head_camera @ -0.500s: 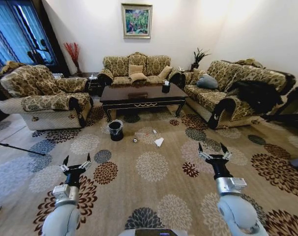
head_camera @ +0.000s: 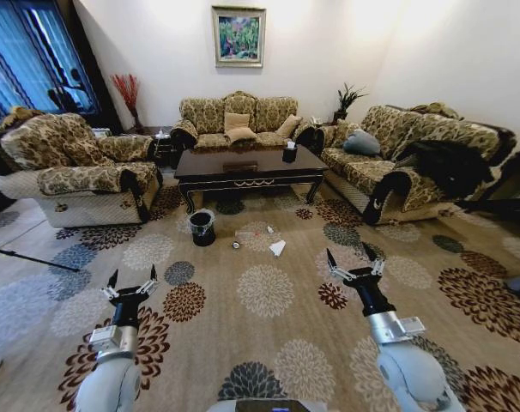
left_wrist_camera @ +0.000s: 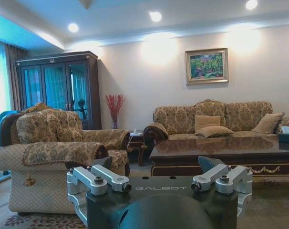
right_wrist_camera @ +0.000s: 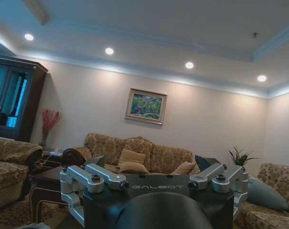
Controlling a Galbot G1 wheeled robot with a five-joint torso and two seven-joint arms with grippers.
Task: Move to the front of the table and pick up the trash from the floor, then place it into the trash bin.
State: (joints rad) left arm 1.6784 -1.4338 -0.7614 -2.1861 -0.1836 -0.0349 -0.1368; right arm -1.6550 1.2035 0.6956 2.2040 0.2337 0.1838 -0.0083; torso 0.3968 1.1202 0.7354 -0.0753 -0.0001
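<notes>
Out on the patterned carpet (head_camera: pixel 269 292), well short of the coffee table (head_camera: pixel 247 167), both arms are held out level, well above table height, in front of the robot with nothing in them. The left gripper (head_camera: pixel 130 287) has its fingers spread wide, and so does the right gripper (head_camera: pixel 354 262).

The litter sits on the floor just in front of the table: a clear plastic bottle (head_camera: pixel 245 233), a folded white paper sheet (head_camera: pixel 278 248) beside it, a tiny white scrap (head_camera: pixel 269 230) and a small dark round piece (head_camera: pixel 236 245). The trash bin (head_camera: pixel 202 227), black with a crinkly clear liner, stands a bit to the left of all that, near the table's left front leg.

Stuff I'd worry about: the bits are small and close together, so driving up too far could roll the base over the paper or knock the bottle away under the table. The bin is light-looking and right next to the pile, so a sloppy approach or a wide arm swing could tip it. That flat paper on carpet also looks like a pain to pinch, and the dark piece could easily get lost in the floral pattern.

Versus half a second ago: the room hasn't shifted in the head view, so no driving. The right gripper has swung inward and further forward, toward the middle. The left one looks basically unchanged.
</notes>
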